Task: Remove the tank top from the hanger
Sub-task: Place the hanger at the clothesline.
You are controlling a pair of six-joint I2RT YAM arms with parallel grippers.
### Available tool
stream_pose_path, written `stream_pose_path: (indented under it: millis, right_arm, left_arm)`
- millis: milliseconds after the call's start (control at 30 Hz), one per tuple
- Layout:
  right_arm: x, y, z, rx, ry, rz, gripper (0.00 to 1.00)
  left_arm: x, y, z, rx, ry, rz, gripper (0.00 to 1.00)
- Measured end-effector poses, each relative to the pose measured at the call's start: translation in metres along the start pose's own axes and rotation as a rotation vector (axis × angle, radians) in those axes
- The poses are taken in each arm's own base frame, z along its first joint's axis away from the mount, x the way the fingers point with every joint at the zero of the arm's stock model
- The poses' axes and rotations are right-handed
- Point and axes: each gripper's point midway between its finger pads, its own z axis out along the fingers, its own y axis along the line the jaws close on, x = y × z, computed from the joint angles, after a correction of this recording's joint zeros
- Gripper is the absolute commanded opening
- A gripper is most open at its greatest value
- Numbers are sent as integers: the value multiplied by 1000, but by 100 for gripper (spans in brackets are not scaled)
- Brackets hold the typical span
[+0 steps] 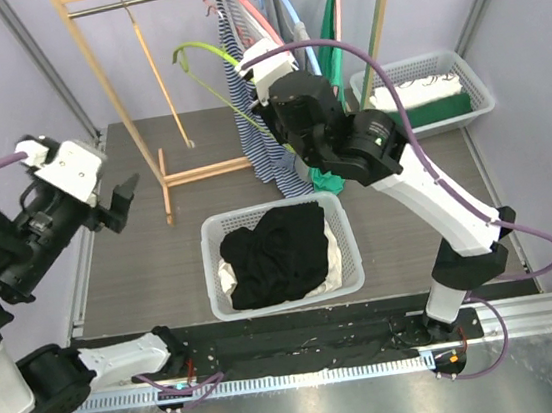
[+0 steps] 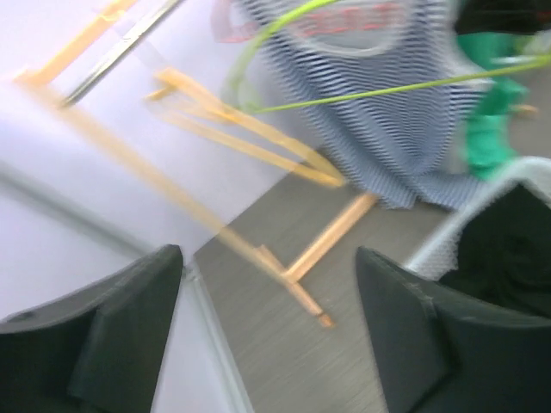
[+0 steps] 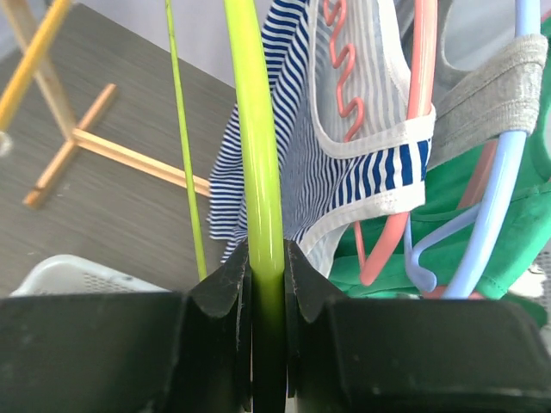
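Note:
My right gripper (image 1: 264,89) is shut on a lime green hanger (image 1: 201,49), which shows bare; in the right wrist view the hanger's rod (image 3: 258,163) runs up between the closed fingers (image 3: 267,258). Just behind it a blue-and-white striped tank top (image 1: 256,143) hangs from a pink hanger (image 3: 422,112) on the wooden rack (image 1: 120,85). It also shows in the left wrist view (image 2: 387,129). My left gripper (image 1: 124,202) is open and empty at the left, above the table (image 2: 271,258). That view is blurred.
A white basket (image 1: 287,299) at front centre holds a black garment (image 1: 277,252) over something white. A second white basket (image 1: 420,68) sits at the back right. A green garment (image 1: 328,180) and a light blue hanger (image 3: 499,198) hang beside the striped top.

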Motion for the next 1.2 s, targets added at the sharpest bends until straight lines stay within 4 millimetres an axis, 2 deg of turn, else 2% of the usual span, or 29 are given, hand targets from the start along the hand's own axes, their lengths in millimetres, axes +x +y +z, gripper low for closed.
stream_pose_path:
  millis: [100,200,400,500,600,633,700,800,867,900,967,1033,1067,1200]
  right_arm:
    - [1,-1,8,45,5,-45,1]
    - [-7,-3,12,85,-21,-62,1]
    - [-34,5,22,119,-108,-57,1]
    - [-47,12,32,131,-148,-65,1]
    - [-51,21,45,139,-169,-76,1]
    - [-51,26,51,140,-171,-83,1]
    - [-49,32,59,140,-170,-97,1]
    - [-45,42,70,139,-167,-113,1]
    - [-42,46,76,136,-165,-127,1]
    - [-41,48,77,134,-164,-132,1]
    - [-43,48,77,132,-170,-133,1]
    - [-48,45,76,134,-185,-122,1]
    - [-51,43,75,136,-194,-115,1]
    - [-62,36,75,134,-230,-91,1]
  left_arm:
    - [11,32,-9,-187,25,32,95]
    - [34,44,-1,-306,112,110,95]
    - [78,30,31,-332,293,245,95]
    - [85,25,38,-328,326,258,97]
    - [84,29,34,-347,323,247,97]
    - [80,32,33,-358,319,240,94]
    - [57,46,31,-410,277,193,94]
    - [-6,79,31,-525,134,61,92]
    - [-36,93,34,-580,43,-28,92]
    - [-45,97,36,-596,13,-60,92]
    - [-48,102,44,-624,-7,-102,93]
    - [-41,102,58,-625,0,-128,93]
    - [-31,106,68,-636,19,-146,93]
    - [31,114,111,-628,135,-240,92]
